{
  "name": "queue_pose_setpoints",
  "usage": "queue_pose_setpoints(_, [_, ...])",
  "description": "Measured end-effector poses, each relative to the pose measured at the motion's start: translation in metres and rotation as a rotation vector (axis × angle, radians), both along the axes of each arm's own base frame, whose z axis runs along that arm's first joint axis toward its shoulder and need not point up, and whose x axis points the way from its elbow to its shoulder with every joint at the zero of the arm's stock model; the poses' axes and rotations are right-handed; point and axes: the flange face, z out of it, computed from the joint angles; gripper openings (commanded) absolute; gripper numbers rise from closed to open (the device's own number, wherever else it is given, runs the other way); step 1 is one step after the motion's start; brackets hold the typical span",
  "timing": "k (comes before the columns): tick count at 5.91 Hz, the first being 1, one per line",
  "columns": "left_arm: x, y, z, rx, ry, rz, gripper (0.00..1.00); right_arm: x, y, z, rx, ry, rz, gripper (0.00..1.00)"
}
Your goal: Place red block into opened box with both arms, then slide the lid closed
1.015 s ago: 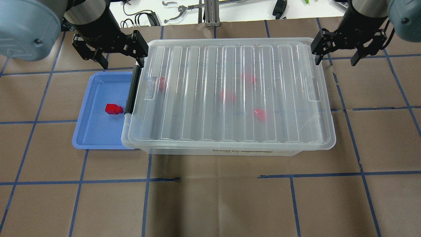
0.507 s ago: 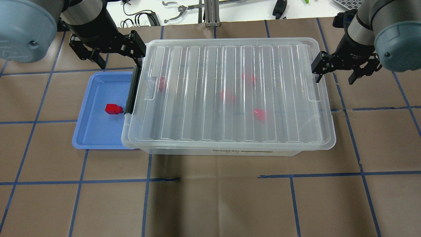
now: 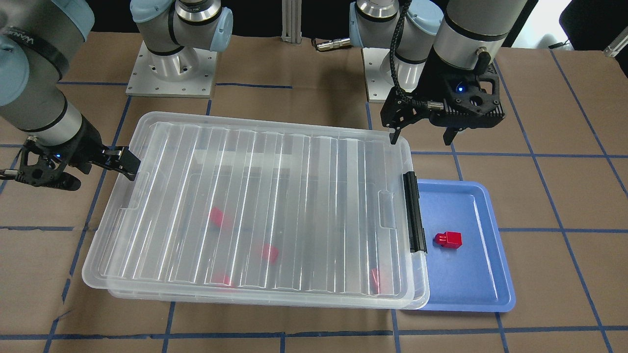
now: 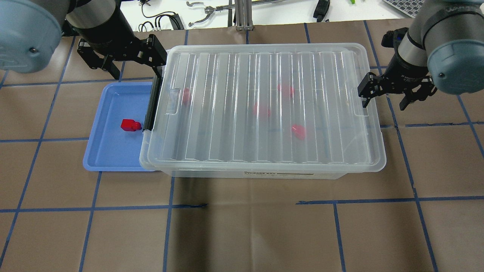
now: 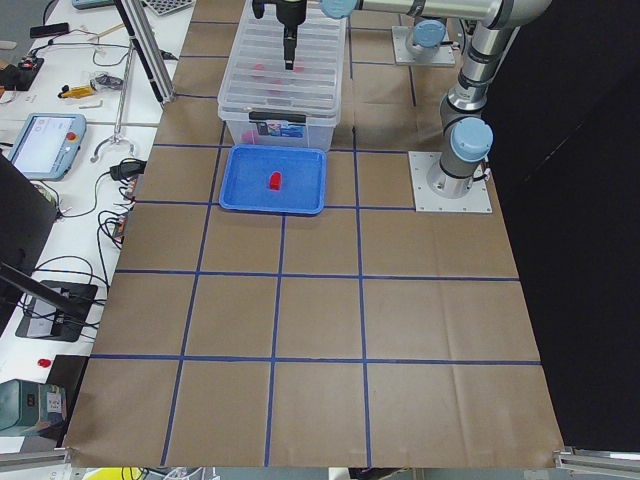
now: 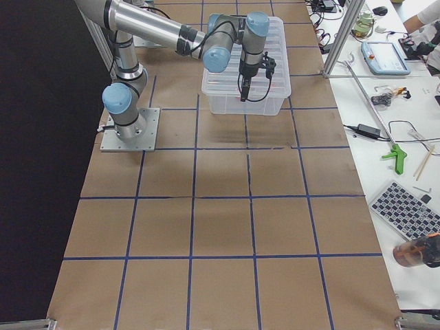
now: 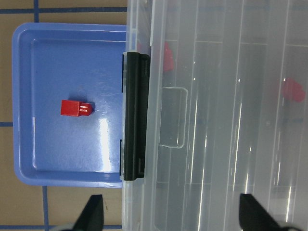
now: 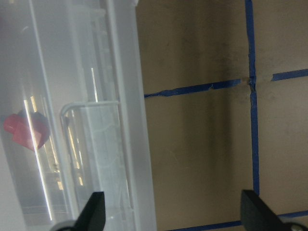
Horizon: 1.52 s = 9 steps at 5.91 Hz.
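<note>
The clear box (image 4: 211,174) stands mid-table with the ribbed clear lid (image 4: 264,75) lying over it. Several red blocks show blurred through the lid, one of them (image 4: 260,110) near the middle. Another red block (image 4: 130,125) (image 3: 448,239) (image 7: 75,108) lies on the blue tray (image 4: 113,151), close to the black latch bar (image 4: 151,105). My left gripper (image 4: 134,68) (image 3: 421,139) hangs open high above the middle of the box's latch end. At the box's right short end my right gripper (image 4: 385,102) (image 3: 100,176) is open, one finger beside the lid's rim.
The blue tray (image 3: 471,284) is tucked against the box's latch end. Both arm bases (image 3: 171,68) stand behind the box. Cables and hand tools (image 4: 204,11) lie on the white bench beyond the table. Brown paper with blue tape lines (image 4: 242,206) covers the table.
My right gripper has come down and nearer along the box's right short end, level with the lid's tab. The left gripper has hardly moved. Box, lid and blocks have not moved.
</note>
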Motion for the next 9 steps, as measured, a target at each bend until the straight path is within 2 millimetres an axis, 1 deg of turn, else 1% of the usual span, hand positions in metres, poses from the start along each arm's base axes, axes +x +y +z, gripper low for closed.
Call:
queue_pose_setpoints(2, [-0.001, 0.003, 0.003, -0.003, 0.002, -0.002, 0.99, -0.001, 0.002, -0.006, 0.013, 0.001, 0.014, 1.0])
queue_pose_setpoints(5, [0.0, 0.007, 0.004, 0.011, 0.002, -0.002, 0.99, -0.005, 0.003, -0.008, 0.022, 0.019, 0.049, 1.0])
queue_pose_setpoints(7, [0.006, 0.006, 0.002, 0.023, -0.004, -0.001, 0.99, -0.011, 0.004, -0.009, 0.032, 0.049, 0.093, 1.0])
queue_pose_setpoints(8, [0.02, 0.001, -0.002, 0.044, -0.006, 0.013, 0.98, -0.016, 0.003, -0.009, 0.036, 0.054, 0.11, 1.0])
queue_pose_setpoints(9, [0.046, -0.008, -0.008, 0.061, -0.002, -0.01, 0.98, -0.024, 0.003, -0.009, 0.038, 0.054, 0.121, 1.0])
